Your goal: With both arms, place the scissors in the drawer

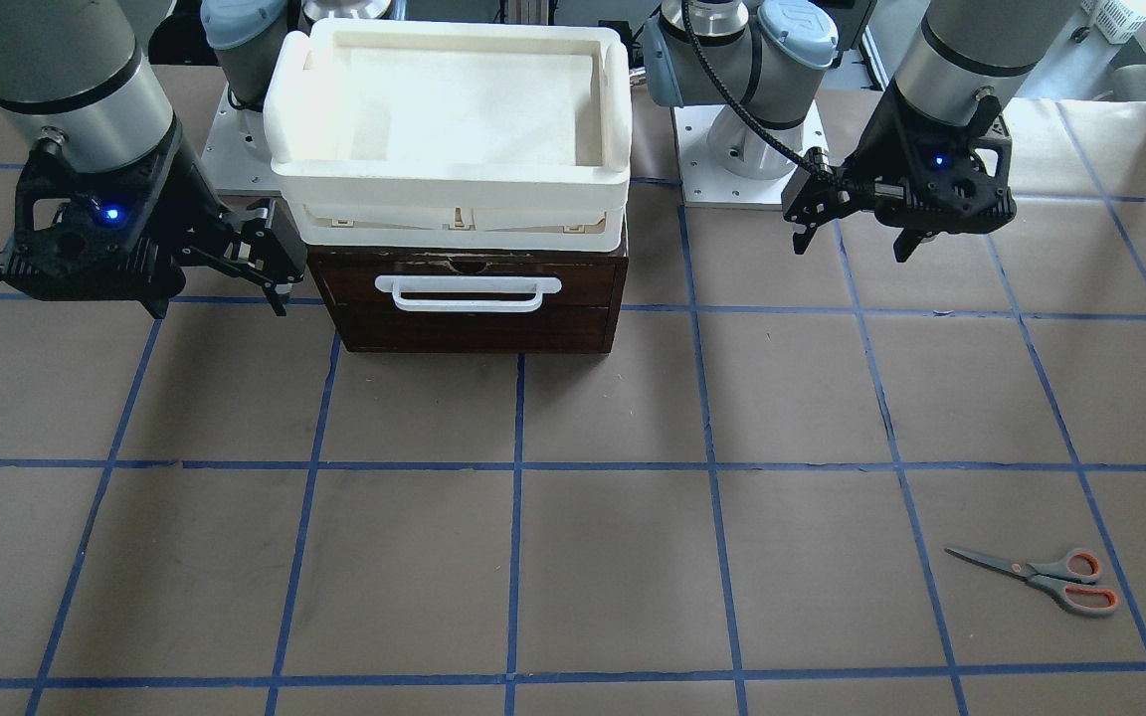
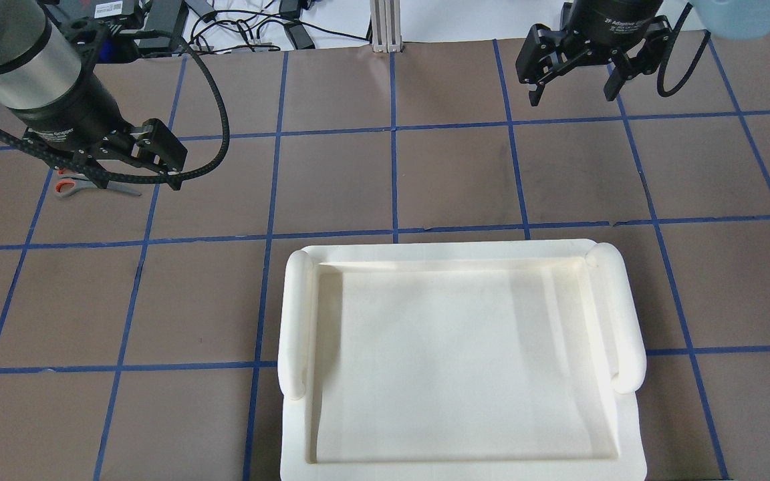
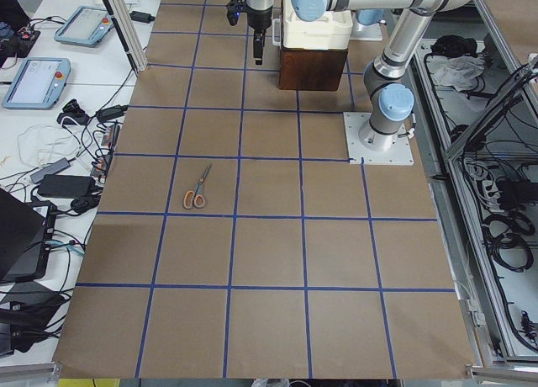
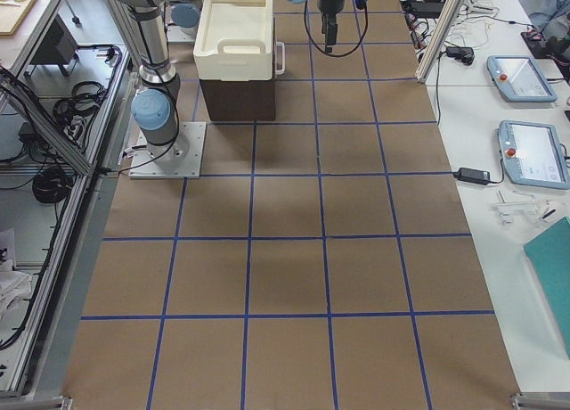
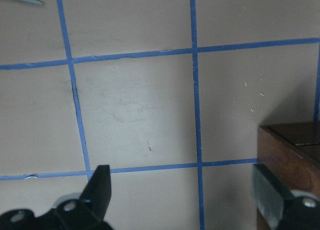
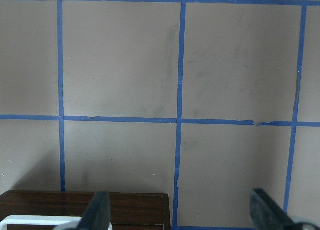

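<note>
Jaws on both pincers stand wide apart, with nothing held between them. The left pincer (image 1: 852, 244) hangs above the table (image 1: 613, 557), pointing down, out in front of the drawer (image 1: 364, 288) and off its corner on the robot's left. Its wrist camera catches that dark corner at one edge and only a blade tip of the scissors (image 1: 1041, 577) at the far corner of the view. The scissors lie flat and closed on the brown paper, well apart from that pincer, out toward the operators' edge on the left arm's side. That is probably why this arm is free for the pickup.

The right pincer (image 2: 571, 93) hovers off the drawer's other corner, with the white handle (image 1: 469, 291) just showing at the bottom of its wrist view. That position suits a reach for the handle, I judge. The drawer is shut and a white tray (image 1: 444, 184) sits on top, so nothing can go in until the front is pulled out.
</note>
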You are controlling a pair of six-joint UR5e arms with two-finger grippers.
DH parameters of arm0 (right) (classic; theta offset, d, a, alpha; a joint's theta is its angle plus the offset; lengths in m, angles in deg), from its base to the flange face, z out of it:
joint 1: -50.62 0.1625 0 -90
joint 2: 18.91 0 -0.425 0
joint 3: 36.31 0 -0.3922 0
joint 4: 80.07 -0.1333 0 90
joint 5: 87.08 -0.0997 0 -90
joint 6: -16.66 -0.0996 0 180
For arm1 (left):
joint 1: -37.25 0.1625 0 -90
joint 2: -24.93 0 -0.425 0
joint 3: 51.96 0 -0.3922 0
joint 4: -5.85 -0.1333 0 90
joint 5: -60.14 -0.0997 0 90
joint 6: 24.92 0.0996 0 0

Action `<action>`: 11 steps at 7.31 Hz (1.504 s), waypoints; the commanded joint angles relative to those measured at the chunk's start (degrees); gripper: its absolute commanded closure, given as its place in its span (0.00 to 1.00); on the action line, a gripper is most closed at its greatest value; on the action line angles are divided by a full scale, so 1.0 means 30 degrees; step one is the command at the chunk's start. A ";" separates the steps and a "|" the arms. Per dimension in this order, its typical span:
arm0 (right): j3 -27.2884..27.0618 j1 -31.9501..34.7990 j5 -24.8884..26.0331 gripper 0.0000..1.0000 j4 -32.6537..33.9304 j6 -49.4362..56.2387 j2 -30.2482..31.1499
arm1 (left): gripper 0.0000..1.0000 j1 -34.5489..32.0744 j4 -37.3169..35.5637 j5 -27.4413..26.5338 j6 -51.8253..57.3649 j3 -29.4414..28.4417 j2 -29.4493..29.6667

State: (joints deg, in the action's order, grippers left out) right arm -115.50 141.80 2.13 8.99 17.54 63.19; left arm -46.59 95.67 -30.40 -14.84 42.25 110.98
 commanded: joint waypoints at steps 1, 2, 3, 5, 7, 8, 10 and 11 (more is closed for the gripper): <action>-0.0028 0.0017 0.0028 0.00 -0.0010 0.0001 -0.0033 | 0.00 0.0000 0.0001 -0.0083 0.0010 0.0000 0.0000; -0.0028 -0.0012 0.0086 0.00 0.0019 0.0001 -0.0033 | 0.00 0.0000 0.0001 0.0033 -0.0019 0.0000 0.0000; -0.0057 -0.0012 0.0029 0.00 0.0658 0.0581 -0.0091 | 0.00 0.0000 0.0001 0.0034 0.0009 0.0000 0.0000; -0.0348 0.0075 -0.0524 0.00 0.0488 0.1285 0.0083 | 0.00 0.0000 0.0001 -0.0024 0.0010 0.0000 0.0029; -0.0380 0.1095 -0.0528 0.00 0.0575 0.3062 -0.0177 | 0.00 0.0262 -0.0057 -0.0142 0.0010 0.0000 0.0116; -0.0380 0.1826 -0.0528 0.00 0.0692 0.5745 -0.0817 | 0.00 0.0496 -0.0202 -0.0026 0.0242 -0.0029 0.0233; -0.0380 0.3320 -0.0238 0.00 0.0635 0.9264 -0.1844 | 0.00 0.2128 -0.0291 -0.0171 0.4819 0.0000 0.0554; -0.0380 0.3995 -0.0497 0.00 0.0635 1.0071 -0.2168 | 0.00 0.3560 -0.0350 -0.0200 0.6613 -0.0029 0.0846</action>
State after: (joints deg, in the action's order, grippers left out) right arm -116.64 151.17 0.95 10.90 42.93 58.14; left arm -40.40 94.82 -30.90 -2.18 42.20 112.59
